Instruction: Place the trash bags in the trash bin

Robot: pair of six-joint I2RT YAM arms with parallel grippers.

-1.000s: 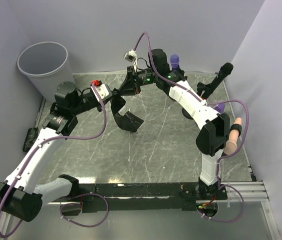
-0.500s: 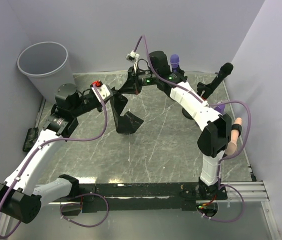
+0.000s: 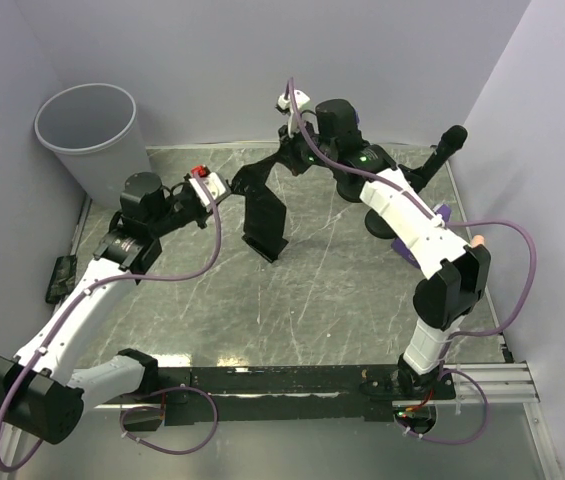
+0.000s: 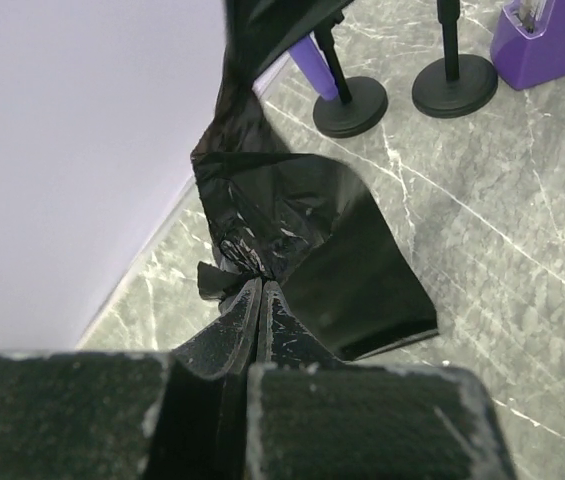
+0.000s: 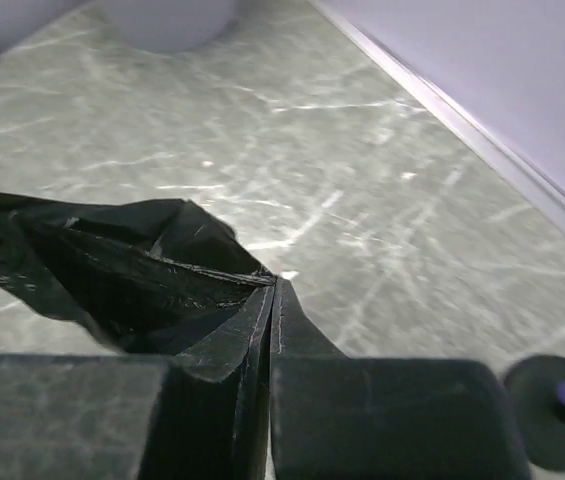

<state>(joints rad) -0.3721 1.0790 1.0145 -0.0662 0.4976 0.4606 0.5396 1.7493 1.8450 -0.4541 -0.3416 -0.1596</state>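
The trash bag (image 3: 265, 222) is glossy black, the far-left trash bin (image 3: 102, 160) light grey, the table (image 3: 312, 300) white-veined grey marble, and the far-right box (image 4: 547, 40) purple.

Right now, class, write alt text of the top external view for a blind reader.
A black trash bag hangs between the shut jaws of the left arm and right arm, over a marbled table. A grey trash bin stands far left.

Grey marble-look tabletop (image 3: 292, 300); trash bin (image 3: 87, 135) at far-left corner; black round-base stands (image 4: 350, 108), purple box (image 4: 547, 40) toward right.
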